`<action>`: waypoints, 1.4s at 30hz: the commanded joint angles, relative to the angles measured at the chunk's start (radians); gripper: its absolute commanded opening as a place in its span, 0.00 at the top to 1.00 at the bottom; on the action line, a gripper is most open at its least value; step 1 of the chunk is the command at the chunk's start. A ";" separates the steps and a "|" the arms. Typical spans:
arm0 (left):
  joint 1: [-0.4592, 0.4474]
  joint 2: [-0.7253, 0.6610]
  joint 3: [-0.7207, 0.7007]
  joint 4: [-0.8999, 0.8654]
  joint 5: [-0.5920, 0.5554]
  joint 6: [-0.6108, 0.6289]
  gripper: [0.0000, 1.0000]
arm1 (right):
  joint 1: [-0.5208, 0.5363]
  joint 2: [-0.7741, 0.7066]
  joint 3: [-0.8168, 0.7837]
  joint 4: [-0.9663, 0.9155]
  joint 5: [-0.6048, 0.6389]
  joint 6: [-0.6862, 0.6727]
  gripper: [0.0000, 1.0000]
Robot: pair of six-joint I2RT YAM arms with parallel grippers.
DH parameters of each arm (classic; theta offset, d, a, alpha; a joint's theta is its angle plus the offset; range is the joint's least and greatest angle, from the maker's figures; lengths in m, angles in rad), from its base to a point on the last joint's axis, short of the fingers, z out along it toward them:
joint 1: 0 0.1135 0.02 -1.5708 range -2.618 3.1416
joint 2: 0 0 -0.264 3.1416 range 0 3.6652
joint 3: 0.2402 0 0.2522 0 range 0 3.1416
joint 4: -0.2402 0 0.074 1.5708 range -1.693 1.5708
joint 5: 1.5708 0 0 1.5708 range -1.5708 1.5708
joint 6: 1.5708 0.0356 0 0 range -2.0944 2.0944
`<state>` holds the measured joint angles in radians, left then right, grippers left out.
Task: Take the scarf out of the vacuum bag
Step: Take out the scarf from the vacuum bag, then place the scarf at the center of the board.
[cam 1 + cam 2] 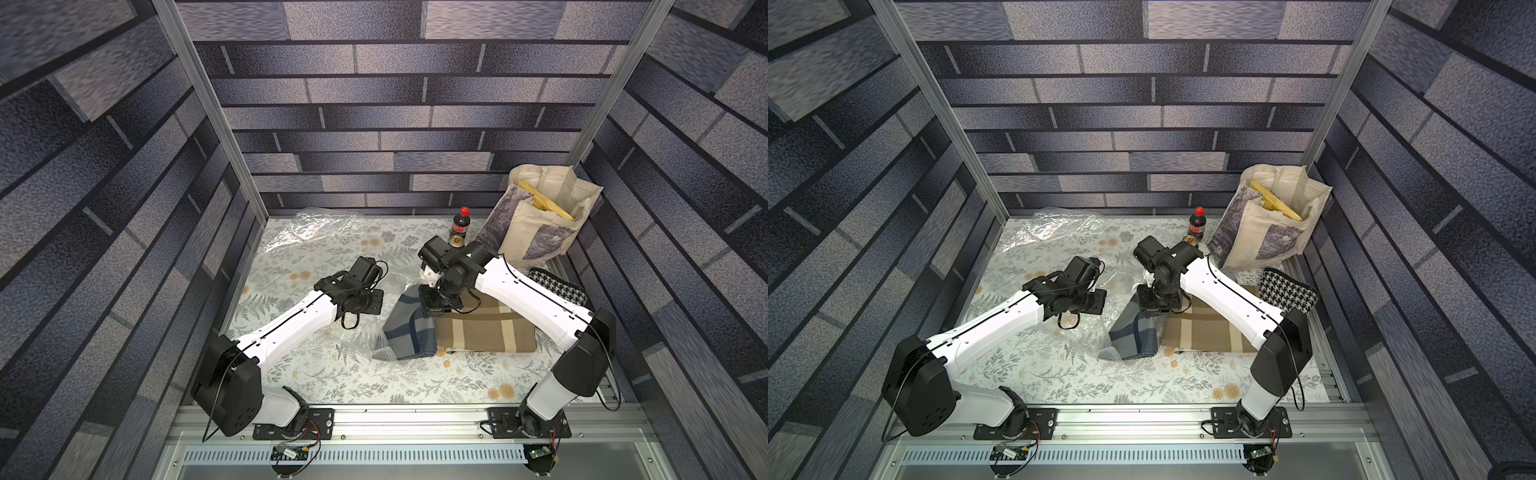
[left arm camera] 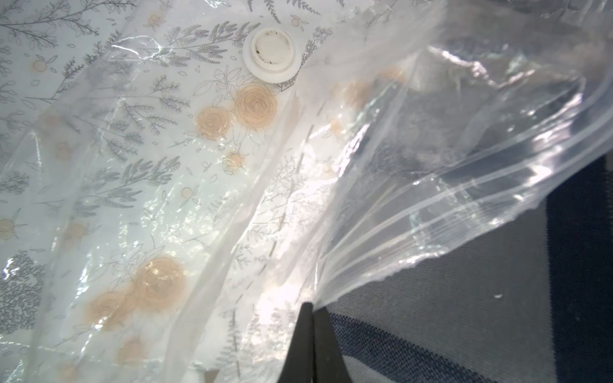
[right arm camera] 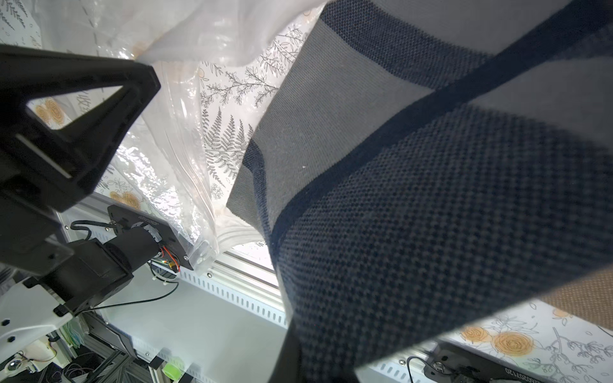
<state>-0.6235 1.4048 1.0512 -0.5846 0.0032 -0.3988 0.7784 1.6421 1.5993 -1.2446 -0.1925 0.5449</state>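
The scarf [image 1: 409,328], grey with dark blue stripes, hangs lifted from my right gripper [image 3: 298,354], which is shut on its upper end; the cloth hides most of the fingers. The scarf's lower corner [image 3: 240,202] rests at the open mouth of the vacuum bag [image 1: 376,338], a crinkly clear bag lying mid-table. My left gripper [image 2: 313,310] is shut on the bag's ribbed zip edge [image 2: 431,212], right beside the scarf [image 2: 464,315]. The bag's round white valve cap [image 2: 270,54] lies flat further along. In both top views the wrists cover both grippers' fingertips.
A folded tan plaid cloth [image 1: 486,332] lies under the right arm, with a houndstooth cloth [image 1: 557,286] behind it. A cream tote bag [image 1: 540,224], a cola bottle [image 1: 460,224] and a can [image 1: 457,241] stand at the back right. Another clear plastic bag [image 1: 316,228] lies at the back left.
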 commanded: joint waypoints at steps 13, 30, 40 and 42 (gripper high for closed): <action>0.003 0.001 0.044 -0.005 -0.012 0.003 1.00 | -0.089 -0.089 -0.141 -0.193 0.189 -0.106 1.00; 0.113 -0.046 0.023 -0.043 -0.030 -0.002 1.00 | -0.270 -0.163 -0.186 -0.281 0.386 -0.194 1.00; 0.149 -0.062 0.019 -0.058 -0.032 0.000 1.00 | -0.419 -0.208 -0.225 -0.269 0.410 -0.152 1.00; 0.149 -0.064 0.014 -0.055 -0.032 0.000 1.00 | -0.450 -0.217 -0.240 -0.266 0.425 -0.142 1.00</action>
<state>-0.4828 1.3712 1.0679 -0.6155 -0.0055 -0.4004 0.3618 1.4540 1.3773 -1.4807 0.1841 0.3698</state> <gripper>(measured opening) 0.039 0.092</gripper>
